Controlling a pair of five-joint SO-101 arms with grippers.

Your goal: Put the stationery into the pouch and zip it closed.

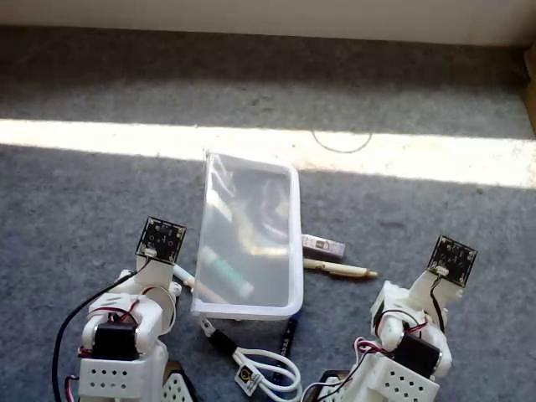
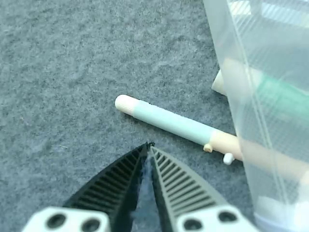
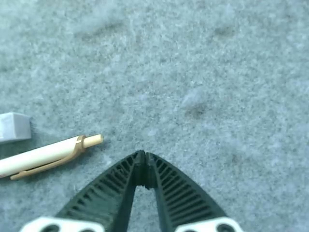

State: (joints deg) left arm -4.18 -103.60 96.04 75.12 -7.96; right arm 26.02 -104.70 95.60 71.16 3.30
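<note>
High view downward, wrist views — close, downward

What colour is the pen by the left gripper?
The pen is pale mint green with cream ends, best seen in the left wrist view.

No legible text, label or number on anything.

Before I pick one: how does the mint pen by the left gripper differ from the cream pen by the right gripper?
Colour: the mint pen has a pale green barrel with cream ends; the cream pen is cream throughout with a gold clip. Pose: one end of the mint pen runs behind the pouch's clear wall; the cream pen lies on open carpet beside an eraser. Both lie flat, ungripped.
</note>
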